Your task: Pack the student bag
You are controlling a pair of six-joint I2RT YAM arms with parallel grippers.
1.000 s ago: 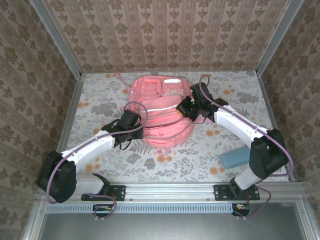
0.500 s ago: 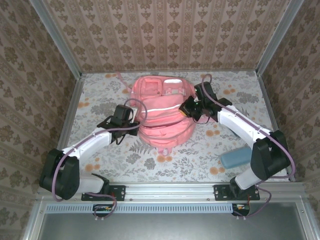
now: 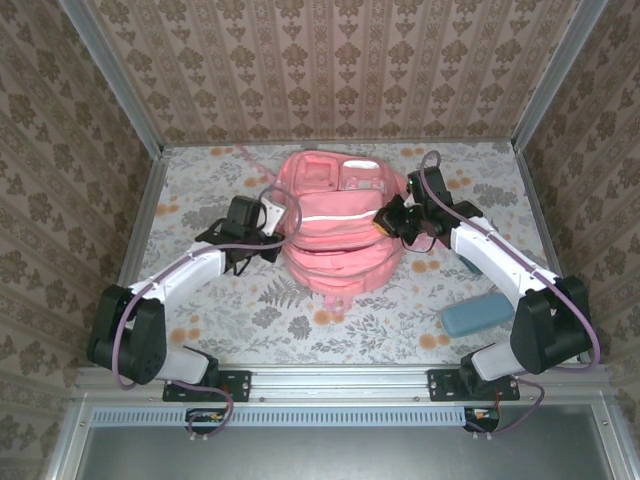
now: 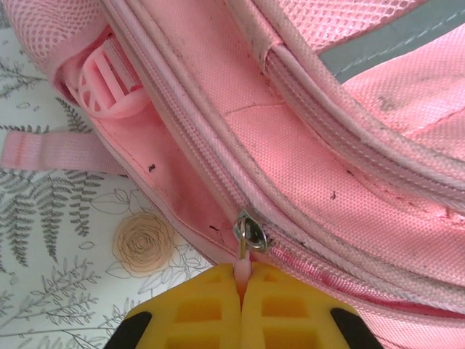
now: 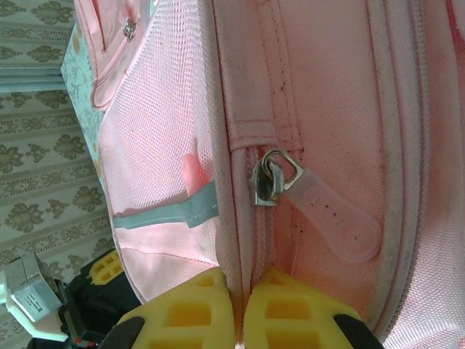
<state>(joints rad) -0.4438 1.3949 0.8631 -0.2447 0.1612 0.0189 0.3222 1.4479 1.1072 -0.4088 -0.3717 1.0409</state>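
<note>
The student bag [image 3: 340, 225], a large pink backpack with a white stripe, lies flat in the middle of the table. My left gripper [image 3: 270, 222] sits at its left side. In the left wrist view its yellow fingers [image 4: 207, 302] are shut on the pink pull tab of a zipper slider [image 4: 251, 233], partway along the bag's side zipper. My right gripper [image 3: 393, 222] is at the bag's right side. In the right wrist view that gripper [image 5: 243, 282] is shut on the bag's seam beside the zipper. Just above, a slider [image 5: 270, 178] shows, its clear pink tab [image 5: 334, 218] lying free.
A light blue pencil case [image 3: 478, 316] lies on the floral table at the near right, beside the right arm. A pink strap [image 4: 43, 149] and buckle [image 4: 109, 87] trail off the bag's left side. Patterned walls close in the table on three sides.
My left gripper has travelled back along the bag's edge with the zipper tab. The bag and my right gripper have shifted a little to the right.
</note>
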